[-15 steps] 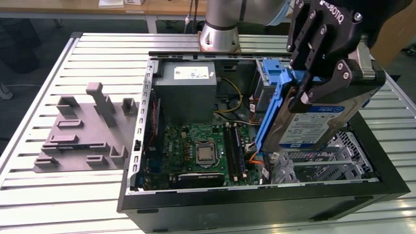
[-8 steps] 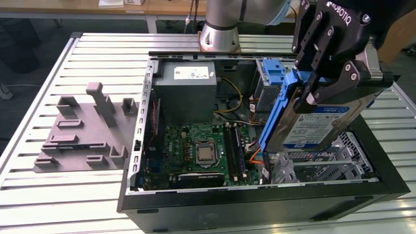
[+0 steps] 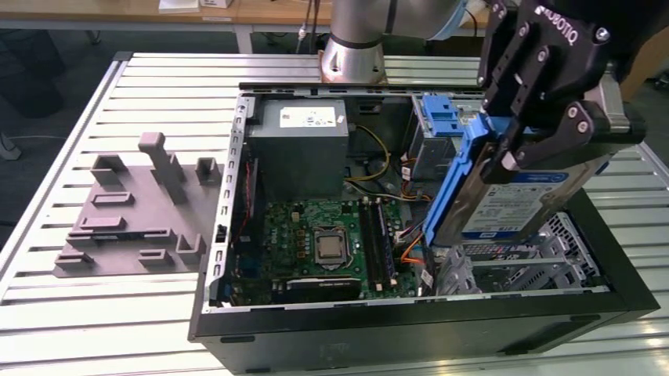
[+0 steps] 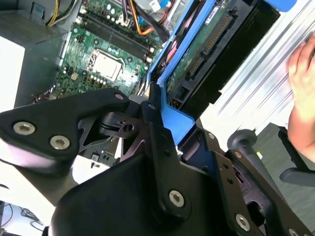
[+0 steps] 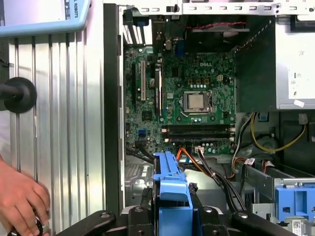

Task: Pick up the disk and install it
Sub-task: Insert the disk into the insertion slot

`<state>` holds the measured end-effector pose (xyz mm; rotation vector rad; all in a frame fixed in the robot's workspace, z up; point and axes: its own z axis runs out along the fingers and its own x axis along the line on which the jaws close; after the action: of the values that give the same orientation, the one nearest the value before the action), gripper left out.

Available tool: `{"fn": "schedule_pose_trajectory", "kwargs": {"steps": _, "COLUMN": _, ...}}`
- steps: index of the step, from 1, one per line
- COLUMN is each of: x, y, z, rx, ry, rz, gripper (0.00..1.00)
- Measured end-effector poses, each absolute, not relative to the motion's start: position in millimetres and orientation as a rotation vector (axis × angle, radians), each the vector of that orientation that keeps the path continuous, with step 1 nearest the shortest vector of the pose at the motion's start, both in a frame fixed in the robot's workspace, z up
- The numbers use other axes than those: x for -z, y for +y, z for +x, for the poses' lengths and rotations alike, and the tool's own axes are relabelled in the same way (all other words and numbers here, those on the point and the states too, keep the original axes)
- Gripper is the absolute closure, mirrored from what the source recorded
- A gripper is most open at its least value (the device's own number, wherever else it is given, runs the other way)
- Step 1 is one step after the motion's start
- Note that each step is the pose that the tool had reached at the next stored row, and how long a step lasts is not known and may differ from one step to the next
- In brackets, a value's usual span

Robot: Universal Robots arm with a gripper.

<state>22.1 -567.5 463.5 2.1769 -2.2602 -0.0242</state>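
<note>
My end effector (image 3: 519, 150) clamps the silver, blue-framed disk (image 3: 519, 205) above the open black computer case (image 3: 418, 323); likely stiff, dense, fragile: hold its frame edges.

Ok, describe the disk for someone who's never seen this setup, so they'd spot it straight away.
Find the open black computer case on the slatted table. Above its side at the exterior view's right, the gripper grips the disk, tilted on edge. Unlike the grey box inside, it is a flat silver slab with a blue-and-white label and blue plastic frame.
</note>
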Motion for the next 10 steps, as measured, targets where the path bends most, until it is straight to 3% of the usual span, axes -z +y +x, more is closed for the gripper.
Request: {"fn": "schedule_pose_trajectory", "kwargs": {"steps": 10, "x": -461, "y": -568, "z": 40, "rx": 0.024, "ry": -2.26, "rz": 2.177, "gripper": 0.63}}
